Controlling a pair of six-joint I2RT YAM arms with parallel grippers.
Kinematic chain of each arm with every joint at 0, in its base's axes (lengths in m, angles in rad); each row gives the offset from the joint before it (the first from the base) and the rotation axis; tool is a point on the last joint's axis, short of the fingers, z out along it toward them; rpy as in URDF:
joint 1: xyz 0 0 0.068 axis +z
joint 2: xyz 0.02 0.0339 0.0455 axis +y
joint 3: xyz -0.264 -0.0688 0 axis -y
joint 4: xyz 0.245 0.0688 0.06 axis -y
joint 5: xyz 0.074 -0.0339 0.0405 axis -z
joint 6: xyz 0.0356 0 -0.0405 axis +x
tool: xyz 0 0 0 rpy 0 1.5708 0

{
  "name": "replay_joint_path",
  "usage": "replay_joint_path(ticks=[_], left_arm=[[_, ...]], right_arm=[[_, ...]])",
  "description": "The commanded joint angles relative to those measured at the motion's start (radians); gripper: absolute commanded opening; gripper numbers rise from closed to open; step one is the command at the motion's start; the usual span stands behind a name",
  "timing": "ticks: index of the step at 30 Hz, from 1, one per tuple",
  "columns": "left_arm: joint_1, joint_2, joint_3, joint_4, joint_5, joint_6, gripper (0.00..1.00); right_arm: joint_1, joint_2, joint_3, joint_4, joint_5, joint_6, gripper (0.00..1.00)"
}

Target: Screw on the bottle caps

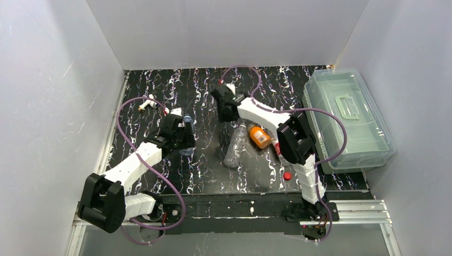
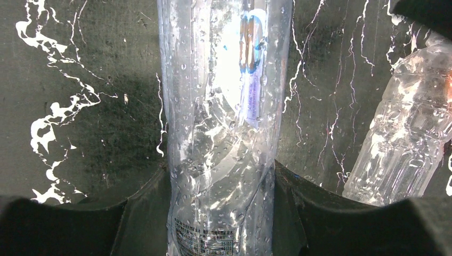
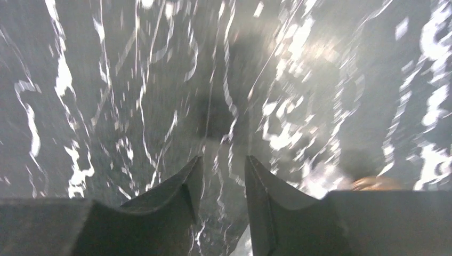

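Clamping clear bottle (image 2: 221, 133), left hand (image 2: 221, 173); long axis crosswise to fingers (image 2: 133, 213).

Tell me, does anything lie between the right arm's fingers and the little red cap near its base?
Yes. The right fingers hang over mid-table, and the red cap sits back by the arm's base. The orange bottle lies on the line between them, with a lying clear bottle just beside it.
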Motion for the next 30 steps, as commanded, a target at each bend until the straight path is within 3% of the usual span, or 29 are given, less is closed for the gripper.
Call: replay_joint_path(ticks=[1, 5, 11, 22, 30], left_arm=[[0.01, -0.038, 0.054, -0.037, 0.002, 0.029, 0.0], [0.013, -0.05, 0.071, -0.06, 0.01, 0.056, 0.0], [0.018, -0.075, 0.082, -0.084, 0.01, 0.085, 0.0], [0.032, -0.093, 0.078, -0.097, 0.005, 0.105, 0.0], [0.065, -0.06, 0.087, -0.088, 0.045, 0.091, 0.0]], right_arm=[[-0.12, 0.041, 0.191, -0.046, 0.071, -0.084, 0.46], [-0.185, 0.142, 0.311, -0.061, 0.103, -0.15, 0.5], [-0.255, 0.258, 0.443, -0.069, 0.101, -0.178, 0.42], [-0.318, 0.326, 0.461, -0.024, -0.011, -0.137, 0.36], [-0.364, 0.395, 0.492, -0.006, -0.313, -0.082, 0.07]])
